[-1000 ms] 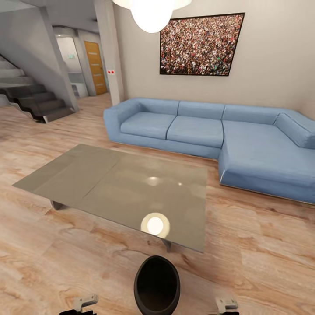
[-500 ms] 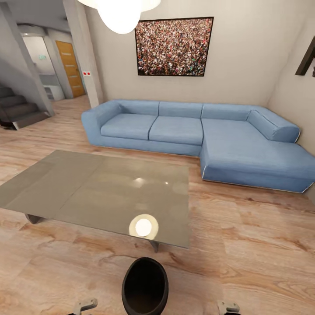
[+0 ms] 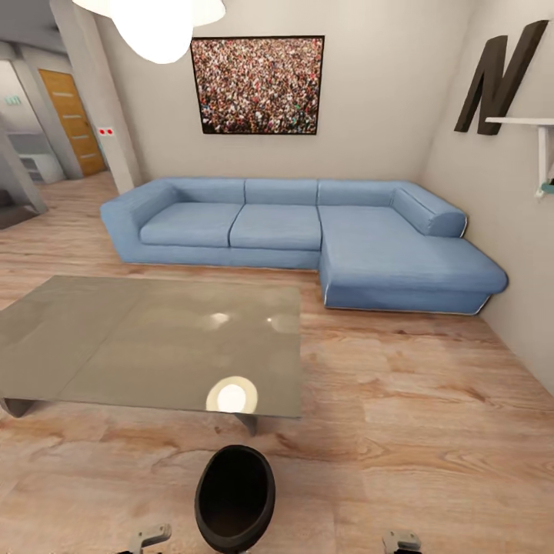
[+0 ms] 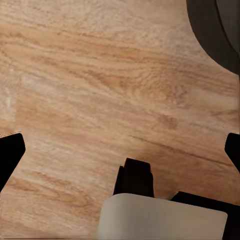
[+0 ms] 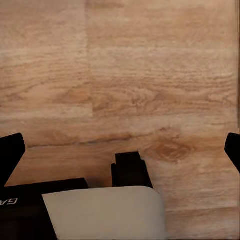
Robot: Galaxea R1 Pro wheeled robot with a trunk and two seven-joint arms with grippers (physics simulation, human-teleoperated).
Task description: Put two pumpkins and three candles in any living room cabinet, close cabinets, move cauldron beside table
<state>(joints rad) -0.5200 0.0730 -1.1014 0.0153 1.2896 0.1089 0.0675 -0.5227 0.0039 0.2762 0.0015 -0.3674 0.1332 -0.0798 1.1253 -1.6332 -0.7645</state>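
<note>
We see the cauldron (image 3: 235,498) low in the head view, a black rounded pot with its dark mouth facing up, sitting between our two arms and just short of the near edge of the surface (image 3: 115,338). In the left wrist view, a dark curved part of the cauldron (image 4: 215,30) shows at one corner over the floor (image 4: 100,90), apart from the left gripper (image 4: 120,150), whose two dark fingertips stand wide apart at the frame's edges with nothing between them. The right gripper (image 5: 120,150) is likewise spread wide and empty, with only the wooden floor (image 5: 150,75) beneath it. The surface is a low table with a flat pale-grey glossy top and grey angled legs; a ceiling lamp's (image 3: 154,23) round glare is mirrored on it near the cauldron. Beyond it stands a blue corner sofa (image 3: 308,231) against the far wall, under a framed picture of a crowd (image 3: 258,85). On the right wall we see a large dark letter N (image 3: 500,77) above a white shelf (image 3: 531,123), and at the far left an orange-brown door (image 3: 73,119).
</note>
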